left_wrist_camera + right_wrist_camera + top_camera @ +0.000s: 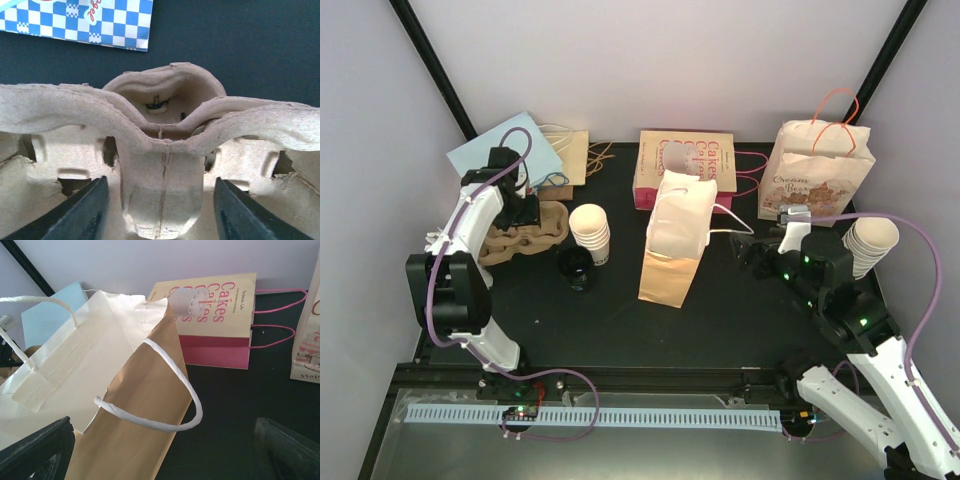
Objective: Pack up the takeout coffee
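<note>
No single lidded takeout coffee shows in any view. My left gripper [525,215] hangs open over the brown pulp carrier [548,226]. In the left wrist view its dark fingers [82,212] stand on either side of the carrier's centre post [162,185], with a gap on each side. My right gripper [748,250] is open beside the tan-and-white paper bag [672,245]. In the right wrist view the bag's white rope handle [175,385] loops between the wide-set fingers [287,445] without touching them.
A stack of cream cups [590,235] and a black round pile [576,268] stand right of the carrier. A second cup stack [871,245] is at the right. A pink "Cakes" bag [685,165], a printed bag [817,170] and a blue checkered bag [500,150] line the back.
</note>
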Tool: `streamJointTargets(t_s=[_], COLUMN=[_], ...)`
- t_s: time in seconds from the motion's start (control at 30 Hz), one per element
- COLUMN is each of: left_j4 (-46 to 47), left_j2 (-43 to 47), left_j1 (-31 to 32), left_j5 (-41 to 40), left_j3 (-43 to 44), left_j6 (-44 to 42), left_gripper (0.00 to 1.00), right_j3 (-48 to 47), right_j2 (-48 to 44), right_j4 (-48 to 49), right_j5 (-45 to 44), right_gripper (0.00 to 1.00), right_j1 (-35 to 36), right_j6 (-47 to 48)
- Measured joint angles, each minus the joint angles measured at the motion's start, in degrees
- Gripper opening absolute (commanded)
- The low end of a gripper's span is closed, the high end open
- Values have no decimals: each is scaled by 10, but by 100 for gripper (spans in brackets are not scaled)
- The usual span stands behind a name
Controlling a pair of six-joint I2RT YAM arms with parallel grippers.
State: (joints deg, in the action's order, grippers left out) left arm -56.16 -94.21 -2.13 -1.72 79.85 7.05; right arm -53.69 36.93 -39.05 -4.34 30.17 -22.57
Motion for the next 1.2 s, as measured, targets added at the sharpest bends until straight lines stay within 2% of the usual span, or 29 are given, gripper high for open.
streamJointTargets(t_s=[0.03, 0.07, 0.53, 0.9, 1.03, 1.2], left_j4=[0, 0, -7, -11, -4, 5], left_j2=[-1, -1, 10, 184, 241, 299], left_j1=[0, 0, 0, -1, -1, -2], left_j5=[-4, -7, -30, -9, 43, 96], left_j3=[0, 0, 0, 5, 0, -5], left_j6=[1, 1, 0, 19, 25, 35], left_gripper=[46, 44, 42, 42, 43, 44], right_j3=[0, 0, 0, -2, -14, -37], right_j2=[0, -1, -10, -5, 5, 23], right_j4=[0, 0, -9, -9, -7, 10], right_j5=[0, 0, 0, 22, 70, 169], right_gripper=[100, 100, 100, 100, 97, 90], right_j1=[0, 0, 0, 0, 0, 0], right_j6=[0, 0, 0, 0, 2, 0])
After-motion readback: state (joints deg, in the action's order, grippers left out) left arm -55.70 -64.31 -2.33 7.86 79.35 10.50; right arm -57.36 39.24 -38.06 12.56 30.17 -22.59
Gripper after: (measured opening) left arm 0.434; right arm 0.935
